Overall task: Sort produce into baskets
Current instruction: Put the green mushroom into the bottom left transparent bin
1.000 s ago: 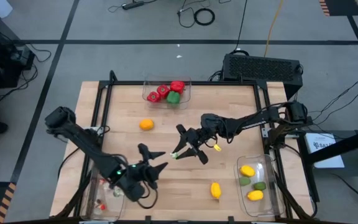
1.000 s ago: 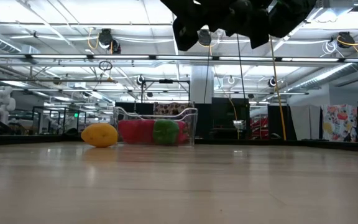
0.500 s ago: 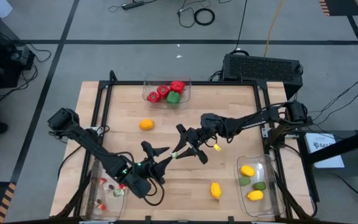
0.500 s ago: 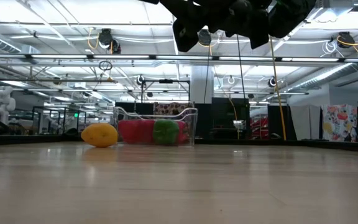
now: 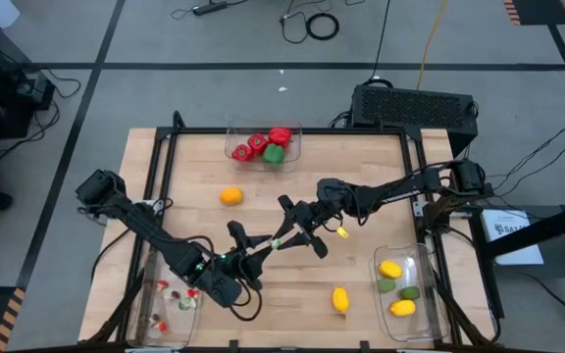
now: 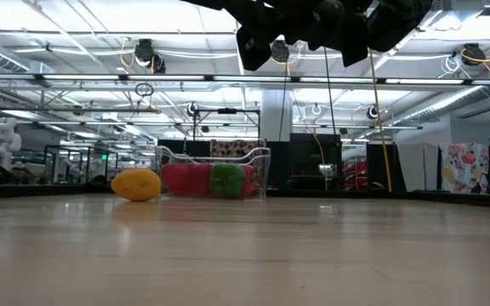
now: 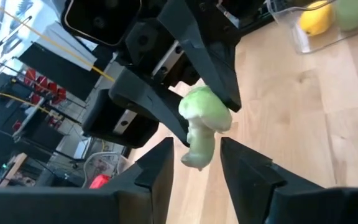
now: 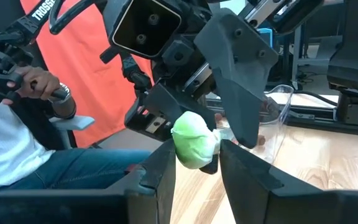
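Both wrist views show right gripper [image 8: 194, 163] pinching green piece [image 8: 194, 140].

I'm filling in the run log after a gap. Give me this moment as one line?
phase: mid-air handover | right gripper: shut on green bit | left gripper: fingers either side of it, grip unclear | loose: orange, lemon

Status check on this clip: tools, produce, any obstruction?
Right tool shut on pale green piece, mid-table. Left tool closing around the same piece: handover. Nothing in the way.
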`<action>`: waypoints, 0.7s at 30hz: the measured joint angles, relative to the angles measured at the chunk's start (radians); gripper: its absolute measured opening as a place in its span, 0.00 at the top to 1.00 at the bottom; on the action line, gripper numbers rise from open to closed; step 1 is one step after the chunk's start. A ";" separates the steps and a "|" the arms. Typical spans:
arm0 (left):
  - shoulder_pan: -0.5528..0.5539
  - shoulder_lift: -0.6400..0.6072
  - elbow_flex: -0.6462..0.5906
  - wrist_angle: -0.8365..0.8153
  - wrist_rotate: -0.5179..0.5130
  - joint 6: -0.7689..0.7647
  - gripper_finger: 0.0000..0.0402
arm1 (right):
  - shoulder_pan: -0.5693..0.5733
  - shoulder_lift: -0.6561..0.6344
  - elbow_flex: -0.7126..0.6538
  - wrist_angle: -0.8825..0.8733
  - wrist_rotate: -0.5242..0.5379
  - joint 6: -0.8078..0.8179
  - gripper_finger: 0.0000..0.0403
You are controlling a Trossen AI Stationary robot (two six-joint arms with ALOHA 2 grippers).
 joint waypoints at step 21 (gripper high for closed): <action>-0.003 0.000 0.000 -0.008 -0.002 0.007 0.82 | 0.000 0.000 0.000 -0.002 0.007 0.029 0.71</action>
